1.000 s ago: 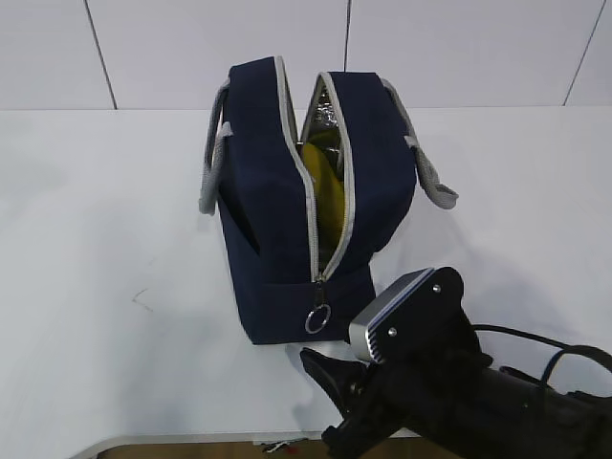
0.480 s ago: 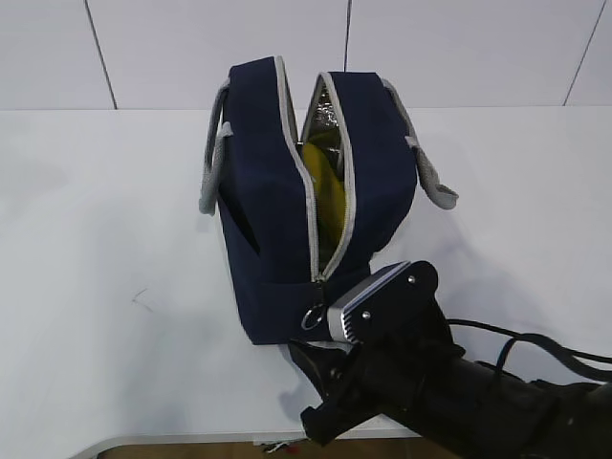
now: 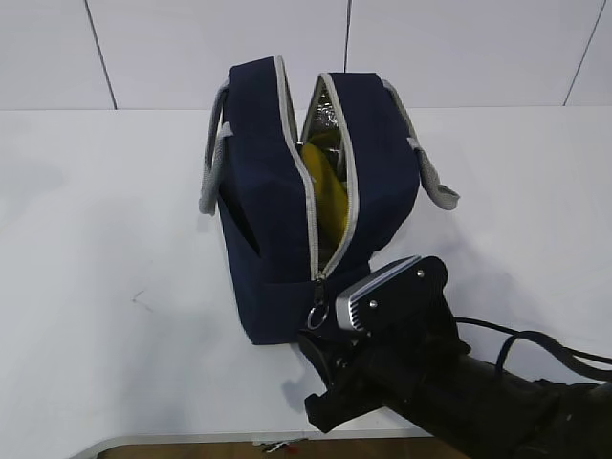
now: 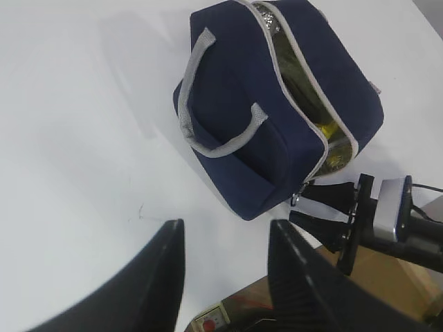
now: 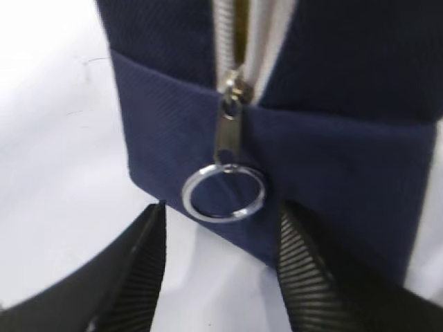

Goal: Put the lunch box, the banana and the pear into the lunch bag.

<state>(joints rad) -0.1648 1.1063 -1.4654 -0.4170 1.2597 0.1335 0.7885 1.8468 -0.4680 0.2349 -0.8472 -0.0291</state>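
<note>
Packing looks finished: yellow fruit shows through the gaping slot of the boxy navy-blue fabric lunch bag (image 3: 306, 201), standing mid-frame on the white counter (image 3: 96, 239) in the exterior view. Closing seems the step in hand. Low in the right wrist view, the right gripper (image 5: 221, 277) has its jaws spread, the silver ring pull (image 5: 223, 194) just above the gap between them. Next they must rise and pinch it. Bottom of the left wrist view, the left gripper (image 4: 225, 277) hangs spread, well apart from the bag.
</note>
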